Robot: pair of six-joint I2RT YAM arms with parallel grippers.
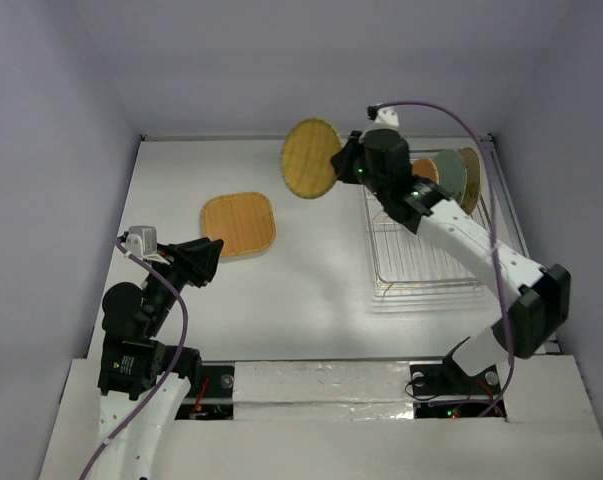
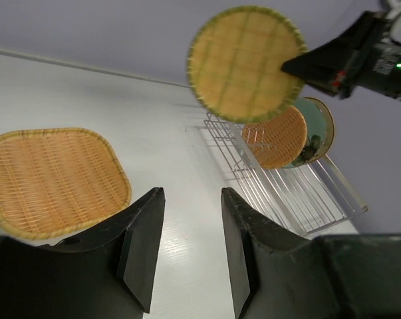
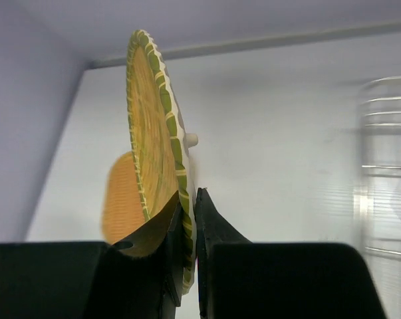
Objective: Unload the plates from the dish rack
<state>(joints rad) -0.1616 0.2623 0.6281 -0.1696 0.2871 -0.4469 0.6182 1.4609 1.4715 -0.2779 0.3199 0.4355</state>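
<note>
My right gripper [image 1: 338,160] is shut on the rim of a round orange-yellow ribbed plate [image 1: 310,159] with a green edge and holds it upright in the air, left of the dish rack [image 1: 426,262]. The plate shows edge-on in the right wrist view [image 3: 157,153] and face-on in the left wrist view [image 2: 245,62]. Three plates stand at the rack's far end: an orange round one [image 2: 277,136], a pale green one [image 1: 451,175] and a beige one [image 1: 472,178]. The orange rounded-square plate [image 1: 239,224] lies flat on the table. My left gripper [image 1: 209,258] is open and empty beside it.
The white table [image 1: 311,290] is walled by pale panels at the back and both sides. The near part of the rack's grid base [image 2: 300,193] holds nothing. The right arm [image 1: 471,240] reaches over the rack.
</note>
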